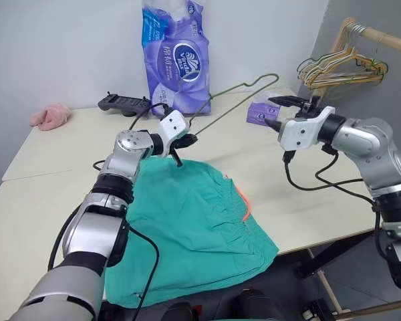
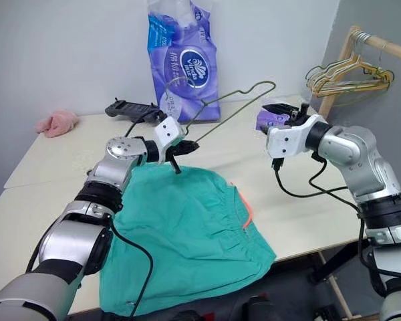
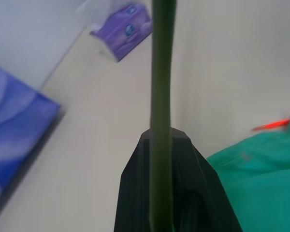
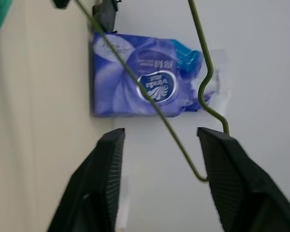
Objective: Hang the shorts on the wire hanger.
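The wire hanger is lifted off the worktop, slanting up from the left gripper toward the right gripper. The left jaws are shut tight on one end of the wire; the left wrist view shows the wire running straight up between the black fingers. The right jaws stand well open, with the far bent end of the hanger beyond them, not between the fingers. The shorts lie flat on the worktop's near edge, just below and beside the left gripper, their orange drawstring toward the right, one corner drooping over the edge.

The step in hand appears to be carrying the hanger with the left arm alone. To do it well, the left grip should stay firm so the thin wire does not swivel, and the free end should be brought low toward a leg or waist opening of the shorts. Behind stand a purple tissue pack, a small purple packet, a black controller, a pink cloth and a rack of pale hangers.
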